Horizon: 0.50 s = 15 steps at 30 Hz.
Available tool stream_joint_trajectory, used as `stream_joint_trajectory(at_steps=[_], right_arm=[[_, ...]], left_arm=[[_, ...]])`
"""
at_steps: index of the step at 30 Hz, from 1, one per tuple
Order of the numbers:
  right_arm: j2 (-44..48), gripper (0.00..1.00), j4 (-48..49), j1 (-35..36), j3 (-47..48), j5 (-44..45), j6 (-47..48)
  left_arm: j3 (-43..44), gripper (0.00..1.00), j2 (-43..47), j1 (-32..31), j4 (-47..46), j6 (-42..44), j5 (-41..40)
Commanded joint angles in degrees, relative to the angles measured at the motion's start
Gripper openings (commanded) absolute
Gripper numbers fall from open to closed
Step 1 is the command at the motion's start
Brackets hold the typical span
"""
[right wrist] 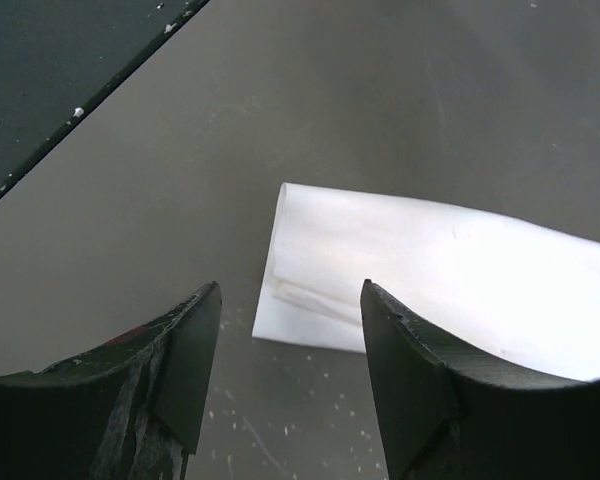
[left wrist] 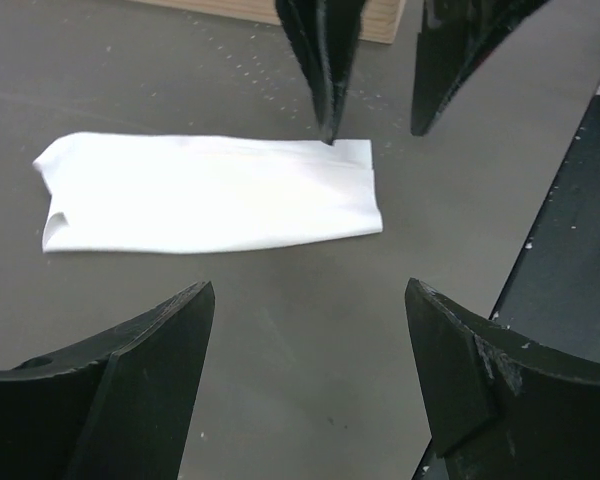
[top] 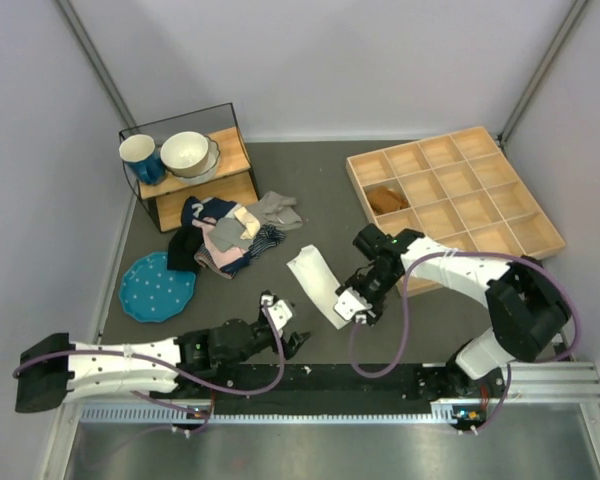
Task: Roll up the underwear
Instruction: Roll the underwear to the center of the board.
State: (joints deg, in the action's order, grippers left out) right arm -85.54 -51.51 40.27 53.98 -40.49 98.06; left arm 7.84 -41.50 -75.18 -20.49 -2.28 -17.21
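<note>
White underwear (top: 318,284), folded into a long strip, lies flat on the grey table between my two grippers. It shows in the left wrist view (left wrist: 210,192) and in the right wrist view (right wrist: 430,270). My right gripper (top: 352,308) is open just above the strip's near end, one fingertip hovering over its edge in the left wrist view. My left gripper (top: 286,327) is open and empty, low over bare table a little to the left of that same end.
A pile of mixed clothes (top: 230,232) lies at the left middle. A teal plate (top: 156,285) sits beside it. A wire-framed wooden shelf (top: 188,170) holds a blue cup and a bowl. A wooden compartment tray (top: 455,200) stands at the right.
</note>
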Motion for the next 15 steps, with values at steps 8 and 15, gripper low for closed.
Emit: stream_joint_trajectory(at_steps=[8,15], right_arm=[[-6.9,0.51,6.0,5.2,-1.3,3.7,0.9],[-7.5,0.46,9.8,5.3,-4.8,9.4,-0.5]], left_arm=[[-3.7,0.82,10.7,-0.4,1.3,-5.6,-5.9],[-4.3,0.82,10.7,-0.4,0.0,-4.7,-4.3]])
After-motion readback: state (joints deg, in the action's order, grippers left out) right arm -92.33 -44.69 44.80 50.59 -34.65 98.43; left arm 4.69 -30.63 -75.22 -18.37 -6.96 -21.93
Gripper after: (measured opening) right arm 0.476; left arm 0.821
